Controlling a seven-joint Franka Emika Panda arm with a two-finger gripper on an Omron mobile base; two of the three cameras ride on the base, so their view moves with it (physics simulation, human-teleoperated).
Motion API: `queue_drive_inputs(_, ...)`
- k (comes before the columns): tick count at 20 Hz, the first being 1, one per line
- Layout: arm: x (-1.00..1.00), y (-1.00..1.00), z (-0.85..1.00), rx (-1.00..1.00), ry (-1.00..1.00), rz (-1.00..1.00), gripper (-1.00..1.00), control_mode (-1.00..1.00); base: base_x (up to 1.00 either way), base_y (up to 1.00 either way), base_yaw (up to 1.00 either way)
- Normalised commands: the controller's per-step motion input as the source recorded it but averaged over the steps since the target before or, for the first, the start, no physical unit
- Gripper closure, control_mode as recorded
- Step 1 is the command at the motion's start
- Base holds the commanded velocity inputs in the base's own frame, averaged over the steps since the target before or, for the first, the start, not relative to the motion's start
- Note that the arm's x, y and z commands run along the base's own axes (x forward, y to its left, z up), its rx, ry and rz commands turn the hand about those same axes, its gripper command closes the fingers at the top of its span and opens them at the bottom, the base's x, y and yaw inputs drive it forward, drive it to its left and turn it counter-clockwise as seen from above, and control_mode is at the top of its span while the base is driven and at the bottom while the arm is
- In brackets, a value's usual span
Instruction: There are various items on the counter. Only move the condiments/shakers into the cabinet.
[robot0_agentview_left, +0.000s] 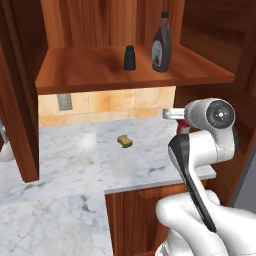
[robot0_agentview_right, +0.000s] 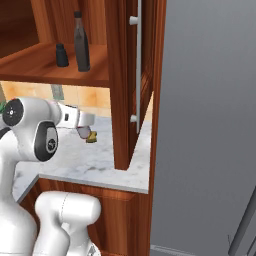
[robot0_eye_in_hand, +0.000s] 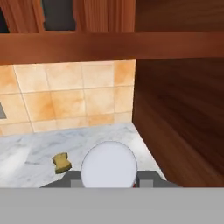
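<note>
The robot's pincer (robot0_eye_in_hand: 108, 181) is closed on the small red bottle with a round white cap (robot0_eye_in_hand: 109, 168). In the hand view the white cap sits right between the finger tips, with a sliver of red showing at its lower right edge. In the left base view the red bottle is mostly hidden behind the white arm near the right end of the table; a bit of red shows beside the wrist. In the right base view it hangs just under the end of the hand, above the marble.

The tall dark brown sauce bottle with a pale label (robot0_agentview_left: 162, 44) stands upright on the broad shelf board of the reddish-brown wooden wall cabinet (robot0_agentview_left: 100, 70), toward the right of the shelf. The small black tapered shaker (robot0_agentview_left: 130, 58) stands upright just to its left, apart from it.

The white-grey veined marble table (robot0_agentview_left: 75, 160) runs below the cabinet, against the orange-beige tiled wall (robot0_agentview_left: 110, 105), which carries a grey outlet plate (robot0_agentview_left: 63, 101). The small yellow-brown spongy lump (robot0_agentview_left: 125, 141) lies on the marble near the middle, well apart from the pincer. In the hand view it rests to the left of the white cap.

The cabinet's open door with a white bar handle (robot0_agentview_right: 138, 70) stands at the right in the right base view.
</note>
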Motion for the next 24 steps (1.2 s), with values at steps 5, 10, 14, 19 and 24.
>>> queue_drive_inputs(5, -0.15, -0.4, 1.0, 0.06, 0.23, 0.0, 1.0, -1.0, 0.0, 0.0, 0.0)
queue_drive_inputs(10, -0.07, -0.16, 0.51, 0.01, 0.03, 0.0, 1.0, -1.0, 0.0, 0.0, 0.0)
queue_drive_inputs(14, -0.26, 0.0, 0.44, -0.08, -0.35, 0.01, 1.0, -1.0, 0.0, 0.0, 0.0)
queue_drive_inputs(19, -0.08, -0.09, 0.28, 0.0, -0.07, -0.02, 1.0, -1.0, 0.0, 0.0, 0.0)
queue_drive_inputs(24, -0.18, -0.38, 0.51, 0.03, -0.08, 0.04, 1.0, -1.0, 0.0, 0.0, 0.0)
